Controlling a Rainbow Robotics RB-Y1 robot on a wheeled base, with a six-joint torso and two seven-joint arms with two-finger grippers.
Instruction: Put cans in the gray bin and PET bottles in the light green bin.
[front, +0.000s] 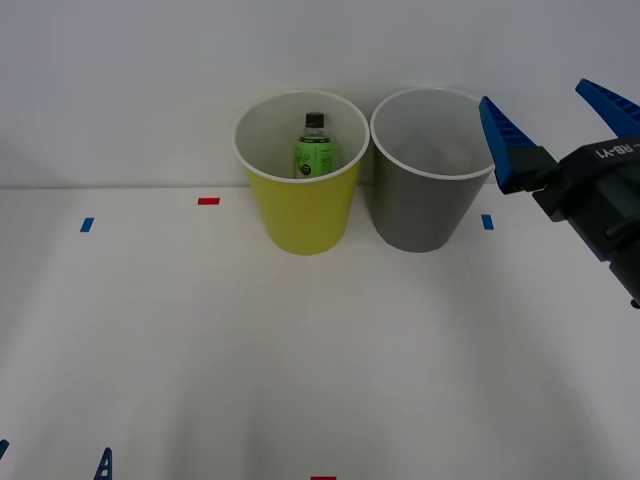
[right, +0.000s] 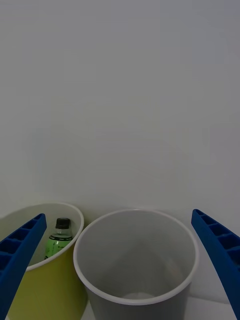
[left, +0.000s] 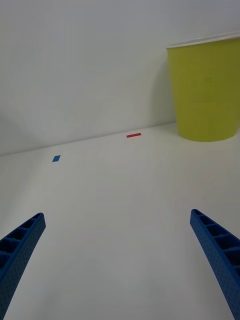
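PET bottle (front: 315, 150) is seen upright, black cap uppermost, inside the light green bin (front: 300, 215), which touches the gray bin (front: 425, 215). Right gripper (front: 560, 105) is held spread wide, empty, beside the gray bin's rim; its pale interior is revealed from the right wrist. Left gripper (left: 120, 265) is spread wide, low over the table (front: 200, 330).

On my counter (front: 200, 340) I count two bins, one light green bin (front: 302, 210) and one gray bin (front: 425, 205), one PET bottle (front: 314, 150), two blue tape marks and two red ones.
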